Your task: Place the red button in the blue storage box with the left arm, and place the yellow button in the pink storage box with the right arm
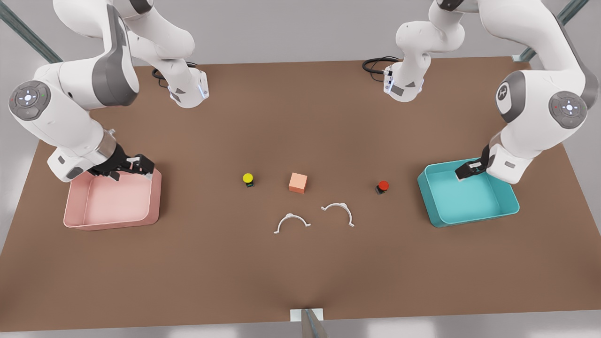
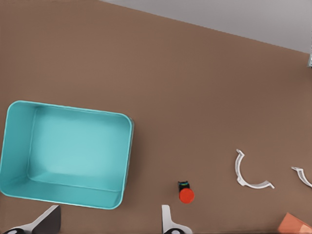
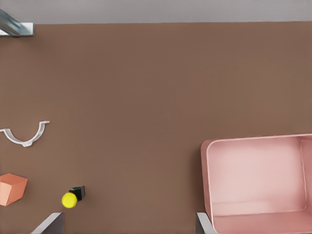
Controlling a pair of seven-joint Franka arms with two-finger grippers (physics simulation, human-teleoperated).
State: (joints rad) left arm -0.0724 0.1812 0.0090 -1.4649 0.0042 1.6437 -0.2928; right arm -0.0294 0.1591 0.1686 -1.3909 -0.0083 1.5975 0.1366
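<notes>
Red button (image 1: 383, 186): stands on the bench (image 1: 300, 263), right of centre in the front view, just left of the blue storage box and apart from it; nothing grips it.
Blue storage box (image 1: 434, 213): at the front view's right side of the bench, nothing inside it.
Yellow button (image 1: 248, 179): stands on the bench left of centre in the front view, well apart from the pink storage box; nothing grips it.
Pink storage box (image 1: 112, 220): at the front view's left side, nothing inside it.
Left end effector (image 1: 467, 171): hangs over the far edge of the blue storage box; its fingers (image 2: 166, 219) are spread apart with nothing between them.
Right end effector (image 1: 129, 166): hangs over the far edge of the pink storage box; its fingers (image 3: 51, 223) are spread apart with nothing between them.
Orange cube (image 1: 298, 182): on the bench between the two buttons, touching neither.
White clips (image 1: 292, 221): two curved pieces lying nearer the camera than the cube, side by side and apart.
</notes>
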